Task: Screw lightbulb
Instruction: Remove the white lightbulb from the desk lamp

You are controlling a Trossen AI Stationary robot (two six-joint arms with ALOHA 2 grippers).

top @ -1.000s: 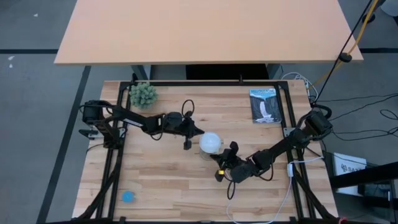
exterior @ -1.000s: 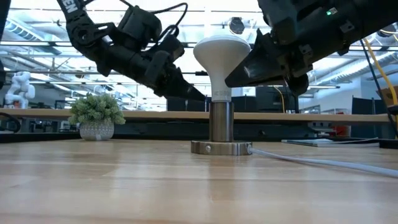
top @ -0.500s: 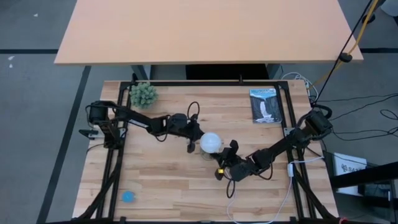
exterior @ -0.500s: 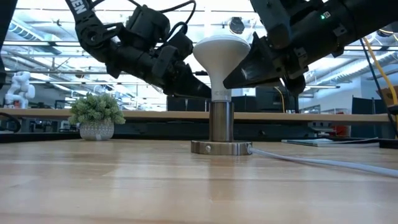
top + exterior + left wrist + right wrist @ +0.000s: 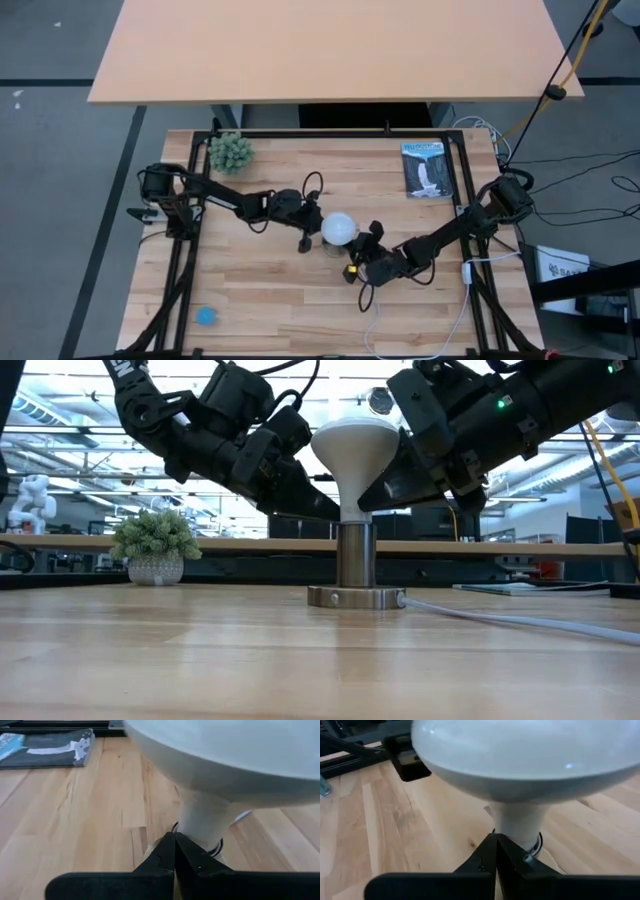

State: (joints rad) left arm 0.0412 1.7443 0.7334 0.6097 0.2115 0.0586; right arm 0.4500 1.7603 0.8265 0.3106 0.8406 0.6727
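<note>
Left claw and right claw, both closed and empty, flank the socketed lightbulb.

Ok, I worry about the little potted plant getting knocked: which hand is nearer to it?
Left. The left hand is at the lightbulb, on the side facing the plant; the right hand is on the lightbulb's opposite side, farther off.
</note>
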